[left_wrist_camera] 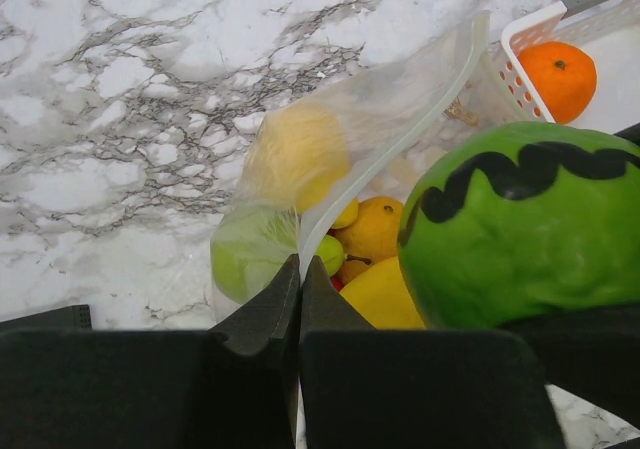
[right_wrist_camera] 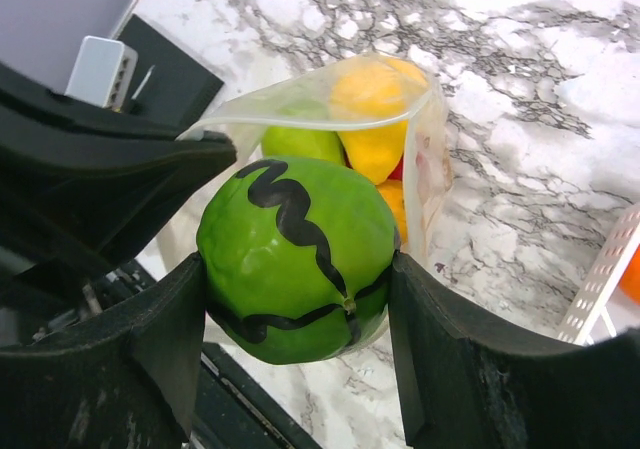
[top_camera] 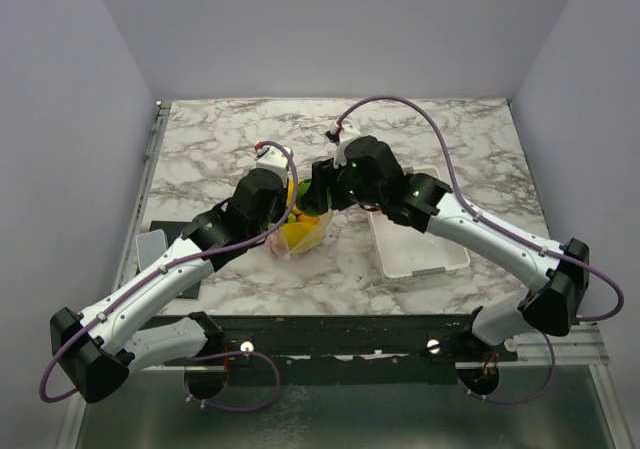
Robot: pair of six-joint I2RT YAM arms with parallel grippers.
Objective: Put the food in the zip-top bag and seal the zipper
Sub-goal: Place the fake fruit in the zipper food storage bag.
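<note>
The zip-top bag (left_wrist_camera: 330, 149) stands open on the marble, holding several pieces of food: yellow (right_wrist_camera: 372, 104), green (left_wrist_camera: 250, 254) and orange (left_wrist_camera: 375, 227) ones. My left gripper (left_wrist_camera: 300, 269) is shut on the bag's mouth edge, the zipper strip (left_wrist_camera: 400, 139) running away from its tips. My right gripper (right_wrist_camera: 297, 259) is shut on the dark-striped green ball (right_wrist_camera: 295, 254), holding it just above the bag's mouth (right_wrist_camera: 300, 104). One orange (left_wrist_camera: 560, 74) lies in the white tray (top_camera: 420, 254). From above, both grippers meet over the bag (top_camera: 300, 234).
The white tray's latticed rim (left_wrist_camera: 520, 64) sits just right of the bag. A black mat (top_camera: 165, 244) with a small white box (right_wrist_camera: 100, 69) lies at the left. Bare marble (top_camera: 230, 149) stretches behind and to the left.
</note>
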